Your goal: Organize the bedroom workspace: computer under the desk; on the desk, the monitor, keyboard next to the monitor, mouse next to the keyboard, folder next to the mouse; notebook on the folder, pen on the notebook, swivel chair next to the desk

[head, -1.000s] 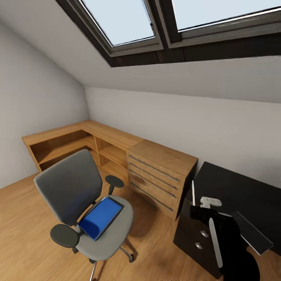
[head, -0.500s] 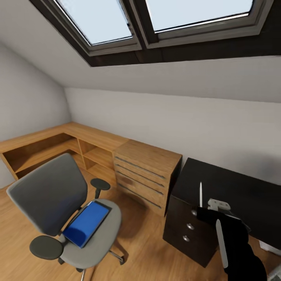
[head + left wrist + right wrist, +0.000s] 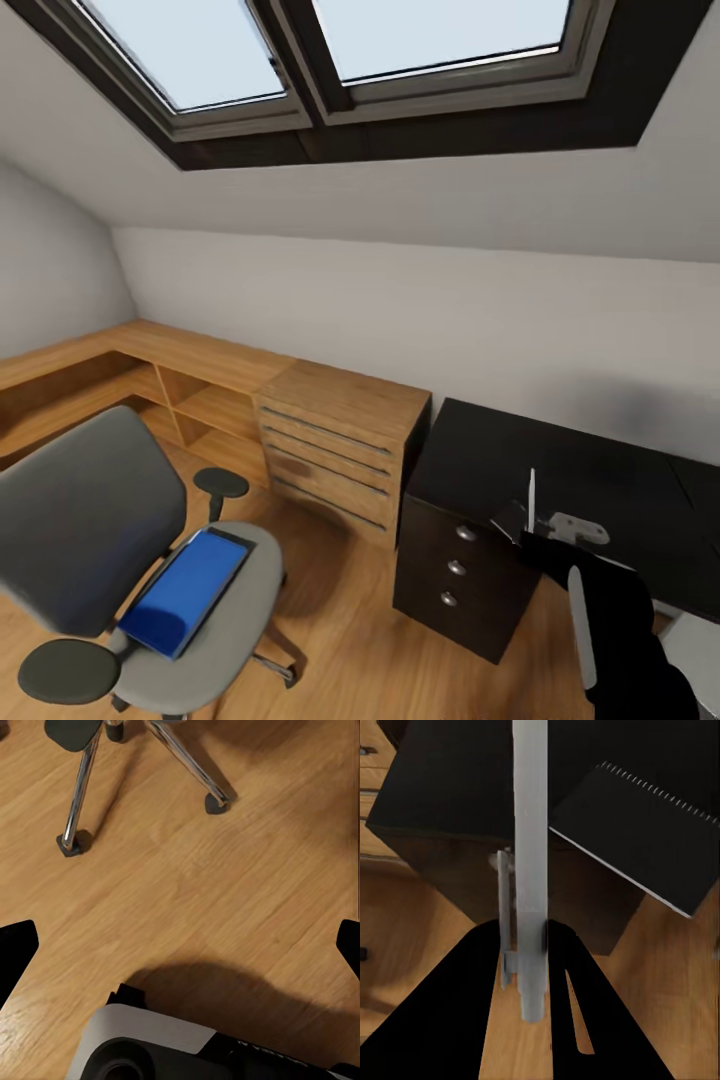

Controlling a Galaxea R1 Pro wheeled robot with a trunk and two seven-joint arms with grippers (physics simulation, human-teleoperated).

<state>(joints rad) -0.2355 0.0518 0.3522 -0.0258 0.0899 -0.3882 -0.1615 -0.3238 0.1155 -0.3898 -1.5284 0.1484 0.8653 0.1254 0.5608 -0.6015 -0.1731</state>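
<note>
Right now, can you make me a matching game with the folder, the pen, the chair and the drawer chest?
Things:
1. folder
2. pen
3. chair
4. drawer chest

Places or states:
A. held in the right gripper
B. stands against the wall beside the black cabinet
C. lies on the grey seat
D. stands on the wooden floor

Pairs: 1-C, 2-A, 3-D, 4-B

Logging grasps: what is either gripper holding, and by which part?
The right gripper pinches the thin white pen near one end; the left gripper holds nothing.
</note>
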